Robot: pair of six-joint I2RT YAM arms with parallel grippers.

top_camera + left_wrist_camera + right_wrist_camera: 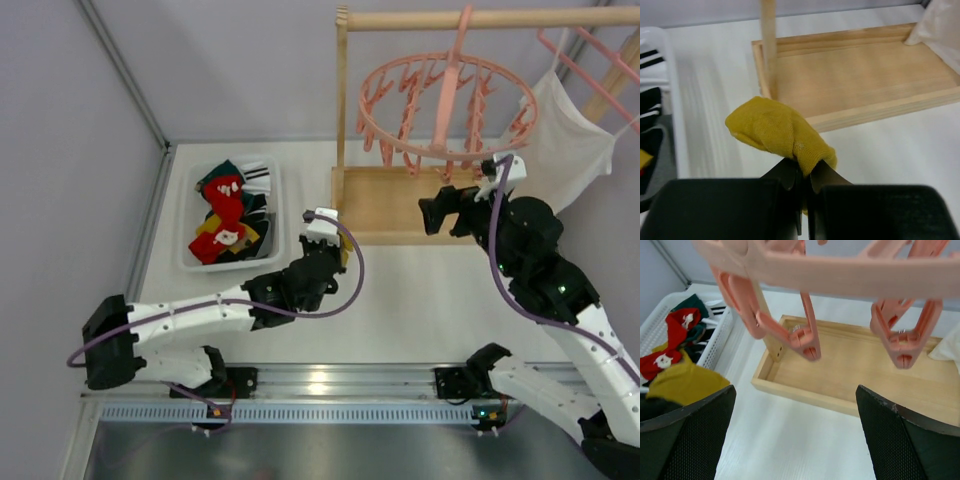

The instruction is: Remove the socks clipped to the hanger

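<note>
The round pink hanger [445, 105] hangs from the wooden rod, and I see no socks on its pegs [807, 342]. My left gripper [805, 175] is shut on a mustard yellow sock [780, 132], held well above the table in front of the wooden base's left corner. The same sock shows at the lower left of the right wrist view [685, 382]. My right gripper [436, 214] stands wide open below the hanger's near rim, with nothing between its fingers [695, 435]. Red [225, 205] and teal socks lie in the white basket [278, 215].
The wooden rack's base tray [385, 205] and upright post [768, 45] stand just beyond the left gripper. A white shirt [565, 135] hangs on a separate pink hanger at the right. Striped socks lie in the basket too.
</note>
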